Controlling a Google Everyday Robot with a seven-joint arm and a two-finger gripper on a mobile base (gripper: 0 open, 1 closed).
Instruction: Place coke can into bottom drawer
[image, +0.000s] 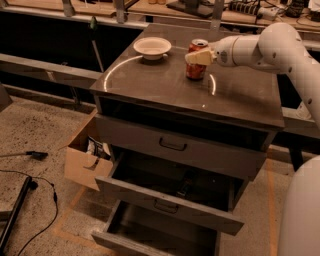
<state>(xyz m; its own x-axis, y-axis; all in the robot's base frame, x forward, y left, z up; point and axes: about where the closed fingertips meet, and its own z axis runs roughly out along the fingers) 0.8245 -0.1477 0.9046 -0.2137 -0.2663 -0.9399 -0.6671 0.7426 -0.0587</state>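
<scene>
The red coke can (196, 67) stands upright on the grey cabinet's top (165, 82), towards the back right. My gripper (199, 58) reaches in from the right and sits at the can's upper half, partly covering it. The can rests on the top. The bottom drawer (162, 227) is pulled out at the foot of the cabinet, and what shows of its inside is bare.
A white bowl (152, 47) sits on the cabinet top left of the can. The middle drawer (167, 199) is also pulled out above the bottom one; the top drawer (175, 144) is shut. A cardboard box (86, 159) stands at the cabinet's left. Cables (30, 200) lie on the floor.
</scene>
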